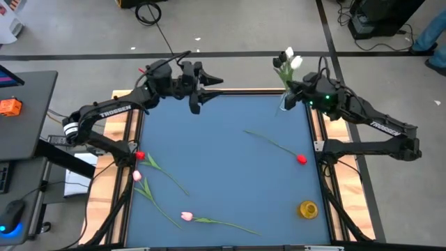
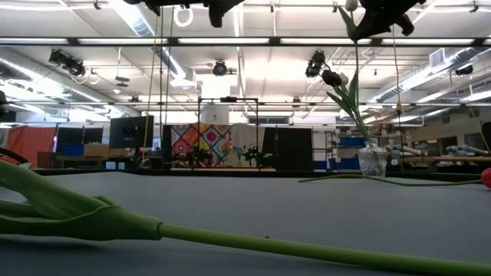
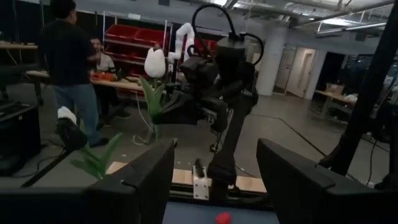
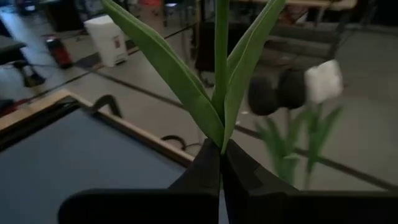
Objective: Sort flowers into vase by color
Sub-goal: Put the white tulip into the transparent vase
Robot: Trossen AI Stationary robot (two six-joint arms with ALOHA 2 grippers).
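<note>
Carefully now, the right gripper (image 4: 221, 163), jaws clenched on a white tulip's stem (image 4: 220, 62) above the glass vase (image 2: 373, 162) at the table's far right corner (left gripper (image 1: 197, 89) open, idle), should lower it straight in beside the stems already standing.
</note>
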